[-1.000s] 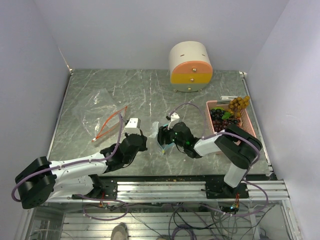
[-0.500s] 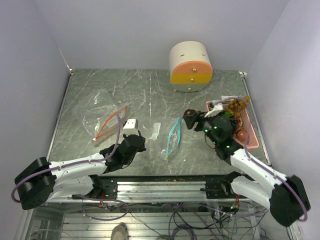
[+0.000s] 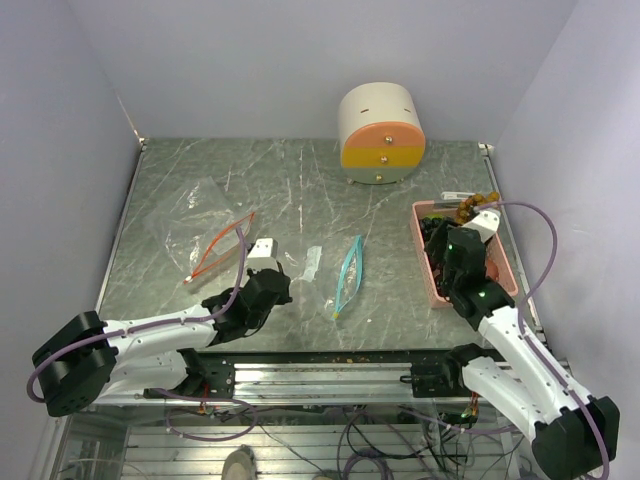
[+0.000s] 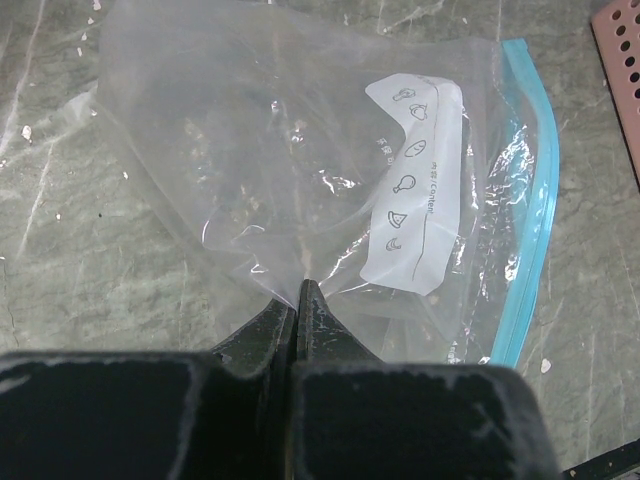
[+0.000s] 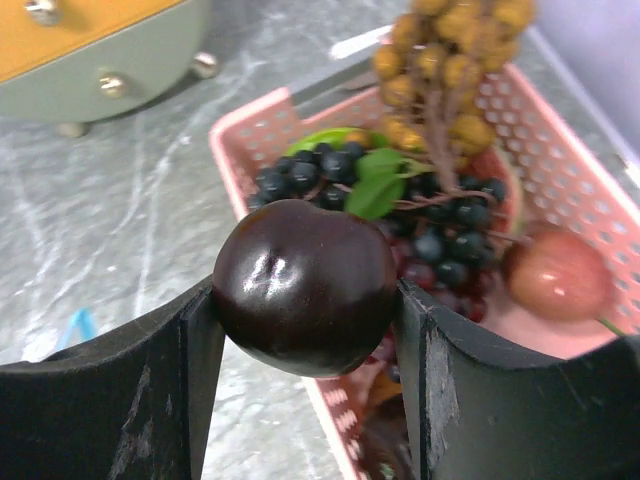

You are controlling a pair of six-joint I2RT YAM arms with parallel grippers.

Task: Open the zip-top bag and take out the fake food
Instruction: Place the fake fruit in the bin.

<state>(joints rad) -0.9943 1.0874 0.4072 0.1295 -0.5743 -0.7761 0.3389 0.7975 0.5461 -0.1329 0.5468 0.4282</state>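
Right arm has swung from table centre to far right and is now over the pink basket (image 3: 419, 252); left arm has barely shifted. The right gripper (image 5: 308, 340) has its jaws spread fairly wide, clamped on either side of a dark round fruit (image 5: 305, 280), glossy, near-black purple, held above the basket's near-left part.

In the basket: dark purple grape bunch (image 5: 440, 245), tan-brown grape bunch (image 5: 450, 60) at the far end, a reddish round fruit (image 5: 558, 275) on the right, and a green leaf piece (image 5: 375, 190).

The left gripper (image 4: 298, 300) is fully closed, tips pinching a fold of clear film at the near edge of the zip-top bag (image 4: 330, 180). The bag lies flat on the grey marbled table (image 3: 300, 190), centre-near, with its blue zip strip (image 4: 535, 190) on the right side. It looks empty in the left wrist view.

A second clear bag with orange zip (image 3: 218, 240) lies at far left. A cream-and-orange round drawer unit (image 3: 380, 130) stands at the far edge.
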